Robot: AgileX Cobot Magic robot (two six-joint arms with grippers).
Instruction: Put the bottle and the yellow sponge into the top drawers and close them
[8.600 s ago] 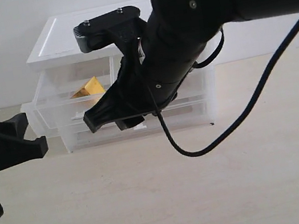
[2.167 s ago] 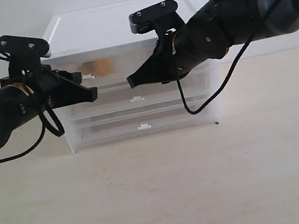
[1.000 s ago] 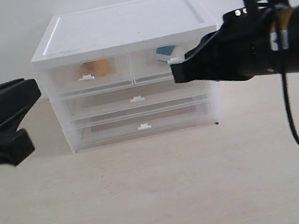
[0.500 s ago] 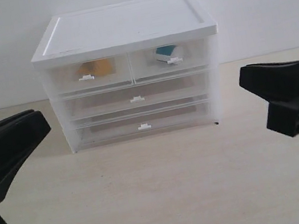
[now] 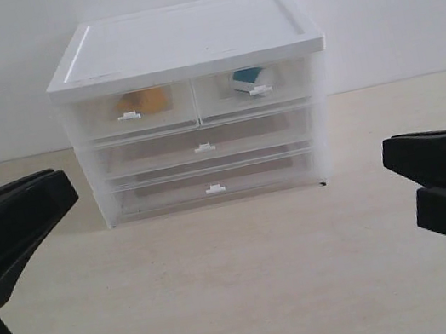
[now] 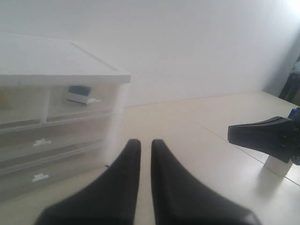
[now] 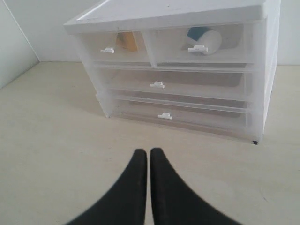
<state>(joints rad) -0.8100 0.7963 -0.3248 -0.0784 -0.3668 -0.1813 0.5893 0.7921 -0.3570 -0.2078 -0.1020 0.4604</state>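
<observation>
Both arms have pulled back from the chest and now hang high over the table, one on either side, their tips pointing inward and well apart from the drawer fronts they were at a second ago. The left gripper has its jaws drawn almost together, only a thin slit showing and nothing between them; the right gripper is fully closed and empty too. Ahead of and above the right gripper's tips, the bottle lies on its side inside the nearer of the top drawers, just behind the small white handle. The yellow sponge sits in the other top drawer, the one nearer the left gripper, also close behind its handle. Both half-width drawers look pushed in flush with the chest front, as do the two full-width drawers below them. With both things stowed, the drawers shut and the grippers clear and holding nothing, the task appears finished; what remains, by my reckoning, is only for the arms to settle at rest
</observation>
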